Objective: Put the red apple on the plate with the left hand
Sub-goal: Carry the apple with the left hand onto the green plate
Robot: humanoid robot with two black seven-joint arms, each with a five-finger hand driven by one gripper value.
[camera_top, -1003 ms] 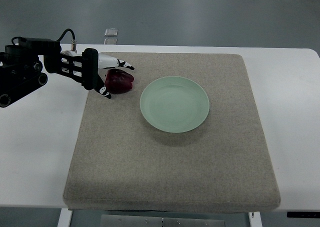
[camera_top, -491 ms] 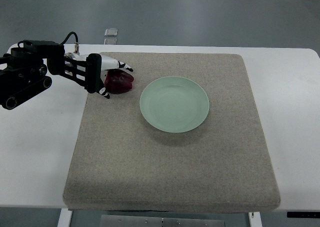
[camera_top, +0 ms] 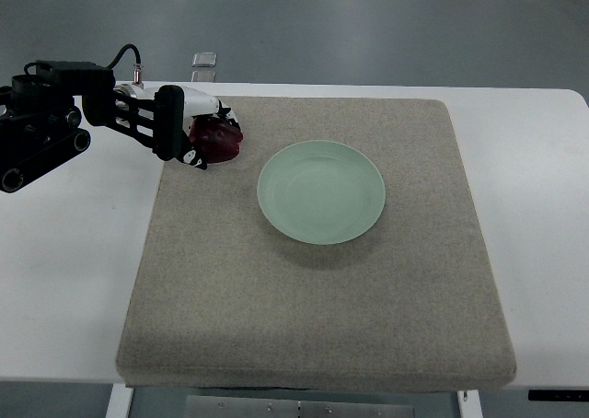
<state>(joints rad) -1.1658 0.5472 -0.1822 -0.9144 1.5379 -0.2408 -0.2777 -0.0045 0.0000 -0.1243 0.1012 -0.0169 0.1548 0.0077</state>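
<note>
The left arm [camera_top: 51, 128] is built of black, blocky links with round joints. A black cable [camera_top: 124, 57] is looped above it. The left hand [camera_top: 189, 128] is covered in white shells, with black linkage bars and black-tipped fingers [camera_top: 195, 161].

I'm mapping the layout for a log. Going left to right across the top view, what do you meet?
Left arm → left hand → red apple → pale green plate → bare right part of the grey mat.

Even, soft overhead light, moderately bright. Faint shadow under plate [camera_top: 321, 191] near rim. No glare on white tabletop [camera_top: 543, 188]. Image slightly soft, mild grain throughout.
</note>
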